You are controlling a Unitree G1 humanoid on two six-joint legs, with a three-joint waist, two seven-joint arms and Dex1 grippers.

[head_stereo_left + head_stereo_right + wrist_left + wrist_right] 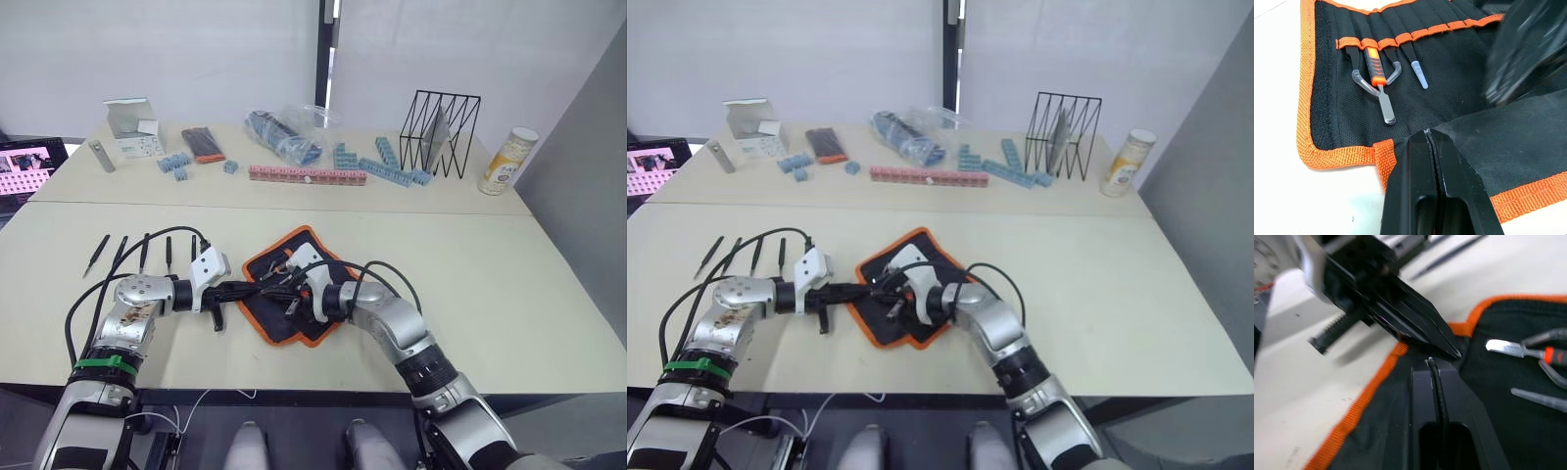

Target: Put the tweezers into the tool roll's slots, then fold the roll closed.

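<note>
The tool roll (312, 257), black fabric with orange edging, lies open and partly folded at the front middle of the table. Its slots (1400, 39) hold an orange-handled tool (1375, 68) and a clear-tipped one. Several slim black tweezers (120, 253) lie side by side on the table to the roll's left. My left gripper (259, 291) is shut, its fingertips (1426, 134) pinching the corner of a folded flap at the roll's orange edge. Tip to tip with it, my right gripper (1430, 361) hovers shut over the roll's black fabric; I see nothing held between its fingers.
On the back table stand a black wire rack (441, 132), a yellow-white bottle (508, 160), a pink block strip (307, 174), blue blocks (392, 168), a plastic bag (289, 132), a small black pack (203, 144) and a white box (132, 122). A screen (29, 166) sits far left.
</note>
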